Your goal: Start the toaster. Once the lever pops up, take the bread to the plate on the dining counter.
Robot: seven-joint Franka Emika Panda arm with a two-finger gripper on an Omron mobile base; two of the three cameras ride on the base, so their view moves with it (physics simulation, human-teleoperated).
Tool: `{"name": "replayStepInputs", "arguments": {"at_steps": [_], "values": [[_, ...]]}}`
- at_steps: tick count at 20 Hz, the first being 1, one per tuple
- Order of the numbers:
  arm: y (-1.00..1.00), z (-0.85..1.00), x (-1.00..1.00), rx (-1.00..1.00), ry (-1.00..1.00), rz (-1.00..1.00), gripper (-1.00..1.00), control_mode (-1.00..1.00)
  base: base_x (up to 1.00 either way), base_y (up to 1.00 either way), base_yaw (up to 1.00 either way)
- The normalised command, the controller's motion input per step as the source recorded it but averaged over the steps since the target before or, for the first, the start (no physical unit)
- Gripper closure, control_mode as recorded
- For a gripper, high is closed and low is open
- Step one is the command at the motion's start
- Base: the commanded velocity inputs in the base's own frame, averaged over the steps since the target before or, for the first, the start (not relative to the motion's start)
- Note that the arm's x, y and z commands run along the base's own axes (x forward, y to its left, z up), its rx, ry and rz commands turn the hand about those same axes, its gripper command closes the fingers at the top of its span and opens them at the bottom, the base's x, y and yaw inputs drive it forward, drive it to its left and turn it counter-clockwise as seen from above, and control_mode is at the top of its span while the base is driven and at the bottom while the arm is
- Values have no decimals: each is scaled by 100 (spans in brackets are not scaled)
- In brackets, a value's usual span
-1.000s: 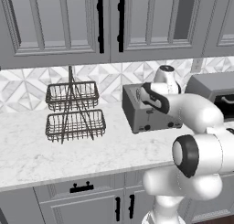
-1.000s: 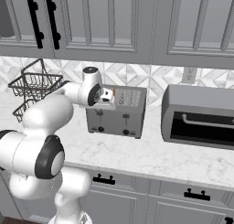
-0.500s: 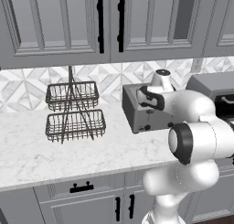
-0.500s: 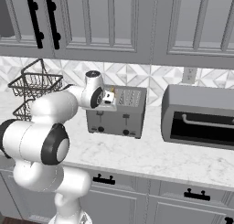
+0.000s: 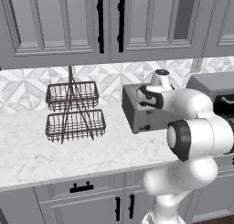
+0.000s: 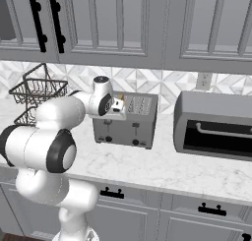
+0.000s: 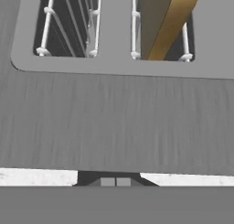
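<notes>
The toaster [image 6: 127,120] is sitting on the marble worktop [image 6: 162,168], back near the tiled wall, roughly mid-worktop, with its knobs facing the front edge. In the hand view the toaster [image 7: 114,109] top is filling the frame, and the bread [image 7: 167,22] is standing upright in the right one of the two slots in view, crust edge showing. The gripper [image 7: 115,181] is hanging just over the toaster's front edge, fingers pressed together, holding nothing. In the right base view the gripper [image 6: 118,105] is sitting at the toaster's top left corner. In the left base view the arm is covering much of the toaster [image 5: 137,111].

The toaster oven [image 6: 214,132] is standing to the toaster's right, apart from it. A two-tier wire basket [image 5: 74,111] is standing well to the left, toward the wall. Grey cabinets [image 5: 109,22] are hanging above.
</notes>
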Motion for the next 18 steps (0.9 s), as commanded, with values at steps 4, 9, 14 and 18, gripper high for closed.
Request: {"name": "replayStepInputs", "arguments": {"at_steps": [4, 9, 14, 18], "values": [[0, -96, -22, 0, -7, 0, 100, -100, 0, 0, 0], [0, -100, -14, -2, -3, 0, 100, -100, 0, 0, 0], [0, -92, -14, 0, -8, 0, 100, -100, 0, 0, 0], [-6, -3, -46, 3, -12, 0, 100, -100, 0, 0, 0]]}}
